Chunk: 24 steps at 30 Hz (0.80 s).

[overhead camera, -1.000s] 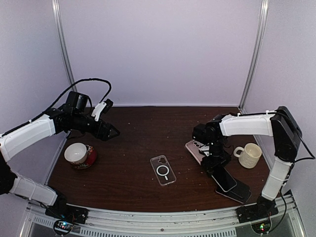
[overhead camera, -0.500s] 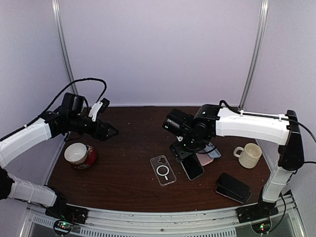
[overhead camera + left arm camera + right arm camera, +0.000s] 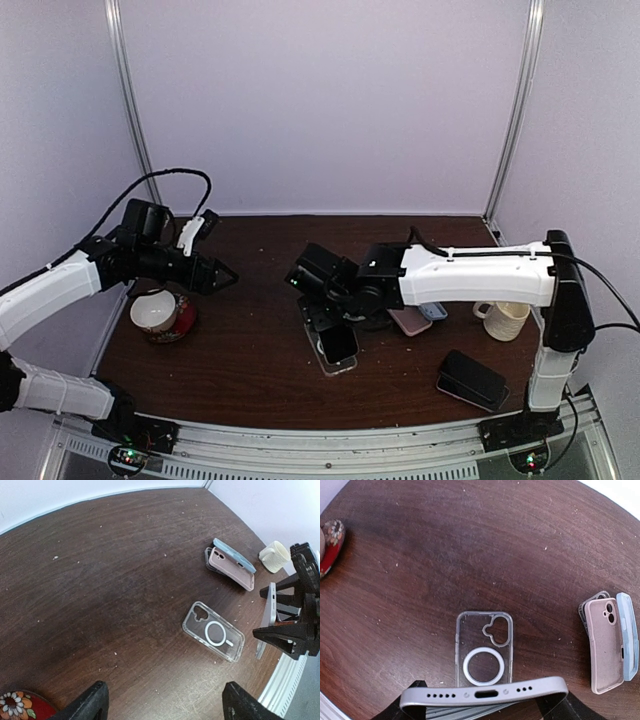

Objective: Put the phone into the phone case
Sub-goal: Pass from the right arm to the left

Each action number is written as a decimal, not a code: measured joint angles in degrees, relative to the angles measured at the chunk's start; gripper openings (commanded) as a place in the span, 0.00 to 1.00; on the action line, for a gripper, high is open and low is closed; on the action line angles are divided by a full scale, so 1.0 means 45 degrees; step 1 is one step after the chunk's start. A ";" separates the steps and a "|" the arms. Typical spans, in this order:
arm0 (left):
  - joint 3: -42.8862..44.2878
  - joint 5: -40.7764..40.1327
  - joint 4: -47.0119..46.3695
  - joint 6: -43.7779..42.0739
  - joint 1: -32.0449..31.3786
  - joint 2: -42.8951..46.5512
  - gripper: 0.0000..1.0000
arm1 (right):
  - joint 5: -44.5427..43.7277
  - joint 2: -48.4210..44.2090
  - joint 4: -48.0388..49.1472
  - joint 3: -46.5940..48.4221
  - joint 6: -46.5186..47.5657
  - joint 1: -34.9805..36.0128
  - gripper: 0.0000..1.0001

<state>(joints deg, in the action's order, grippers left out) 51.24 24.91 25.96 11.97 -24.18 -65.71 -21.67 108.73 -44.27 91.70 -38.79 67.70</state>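
Phone (image 3: 485, 694) edge-on gripped by right end effector (image 3: 485, 706), over clear case (image 3: 484, 650), left end effector (image 3: 166, 704) spread, empty

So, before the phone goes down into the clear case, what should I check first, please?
1. Grip: right end effector holds the phone: ok.
2. Target: clear case lies flat: ok.
3. Angle: phone parallel to clear case: not ok, steeply tilted.
4. Orientation: phone's camera end over the cutout: cannot tell.
5. Other arm: left end effector open, away from clear case: ok.
6. Neighbours: pink case apart from clear case: ok.
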 measured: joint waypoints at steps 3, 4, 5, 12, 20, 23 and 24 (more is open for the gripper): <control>-0.0107 0.0588 -0.0583 -0.0029 -0.0321 0.0287 0.80 | -0.0044 -0.0461 0.0369 0.0092 -0.0155 -0.0160 0.45; -0.0165 0.0777 -0.0860 -0.0063 -0.0554 0.0442 0.80 | -0.0058 -0.0797 0.0699 0.0092 -0.0155 -0.0219 0.45; -0.0223 0.0923 -0.1141 -0.0097 -0.0826 0.0593 0.80 | -0.0073 -0.1103 0.1030 0.0097 -0.0141 -0.0238 0.44; -0.0865 0.1399 -0.4707 -0.0889 -0.2914 0.1923 0.84 | 0.0083 -0.2866 0.4352 0.1307 -0.0019 -0.0306 0.42; -0.2501 0.0233 -0.9156 -0.1447 -0.4124 0.2093 0.63 | 0.0806 -0.3143 0.6577 0.1350 -0.0185 -0.0296 0.41; -0.2511 -0.0219 -1.0020 -0.1734 -0.4614 0.1899 0.40 | 0.0869 -0.3143 0.6907 0.1350 -0.0282 -0.0291 0.41; -0.2521 -0.0413 -1.0273 -0.1817 -0.4755 0.1855 0.37 | 0.0884 -0.3143 0.6980 0.1350 -0.0330 -0.0291 0.41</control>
<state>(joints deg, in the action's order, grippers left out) 39.90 23.05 -20.27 3.79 -45.58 -57.36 -17.69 94.59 -12.86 97.78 -40.27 66.39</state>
